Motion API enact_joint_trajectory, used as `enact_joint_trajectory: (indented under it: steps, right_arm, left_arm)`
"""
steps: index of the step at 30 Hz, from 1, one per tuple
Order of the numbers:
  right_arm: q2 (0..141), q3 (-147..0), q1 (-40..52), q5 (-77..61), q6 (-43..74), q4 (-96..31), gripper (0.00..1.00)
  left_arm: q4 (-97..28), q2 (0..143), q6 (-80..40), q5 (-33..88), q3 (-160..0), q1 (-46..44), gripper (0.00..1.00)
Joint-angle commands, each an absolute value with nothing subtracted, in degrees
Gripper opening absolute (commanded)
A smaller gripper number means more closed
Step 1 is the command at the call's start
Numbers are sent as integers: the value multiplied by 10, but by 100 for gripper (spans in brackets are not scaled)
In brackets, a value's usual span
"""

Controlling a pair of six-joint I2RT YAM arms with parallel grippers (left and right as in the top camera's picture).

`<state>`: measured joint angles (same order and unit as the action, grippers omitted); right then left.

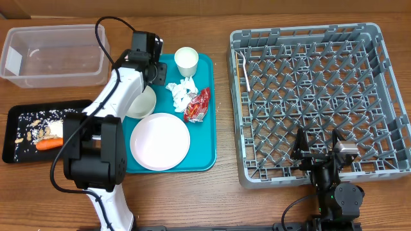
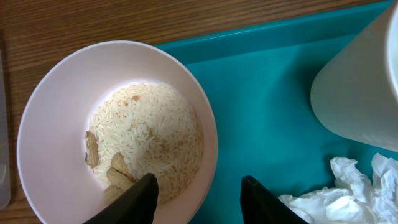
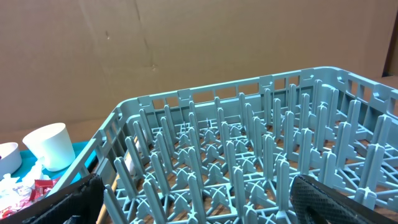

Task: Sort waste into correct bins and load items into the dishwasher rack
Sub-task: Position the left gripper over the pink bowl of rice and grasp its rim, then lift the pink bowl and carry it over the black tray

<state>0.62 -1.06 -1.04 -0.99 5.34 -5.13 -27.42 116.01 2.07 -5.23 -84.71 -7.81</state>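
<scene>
You're on the waste-sorting part right now, specifically the bowl [image 2: 62,112] of rice [image 2: 155,130] and nuts [image 2: 92,149] at the left side of the teal tray [image 2: 267,81]. Your left tool [image 2: 199,182] is open and straddling the bowl's near rim, one finger inside over the rice and one outside over the tray, with a gap on both sides, so nothing's gripped yet. The black tray [image 1: 16,112] off to the left on the surface already has rice, nuts and the carrot stick [image 1: 48,145] in it, so I'd guess this lot goes there too (the clear tub [image 1: 54,54] sits just behind it). Next move as I see it: close on the rim, lift, carry it left and tip it out, keeping it level till you're over the black tray or the rice ends up on the wood. The tissue [image 1: 182,93], red wrapper [image 1: 198,104], plate [image 1: 159,141] and cup [image 1: 186,59] are waiting on the teal tray. Your right tool [image 1: 318,142] is wide open, holding nothing, over the near edge of the dishwasher rack [image 1: 385,96]
</scene>
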Motion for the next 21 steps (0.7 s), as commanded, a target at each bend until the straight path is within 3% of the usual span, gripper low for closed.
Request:
enact_joint_trajectory:
  steps: [1,13,21]
  right_arm:
    - [2,-4,-11,-2,57,-48,100]
    - [2,-4,-11,-2,57,-48,100]
    - [2,-4,-11,-2,56,-48,100]
  left_arm:
    - [-272,1170,33,-59,-849,-73,47]
    - [-274,1202,35,-57,-849,-71,46]
    - [-263,1201,52,-64,-853,-72,38]
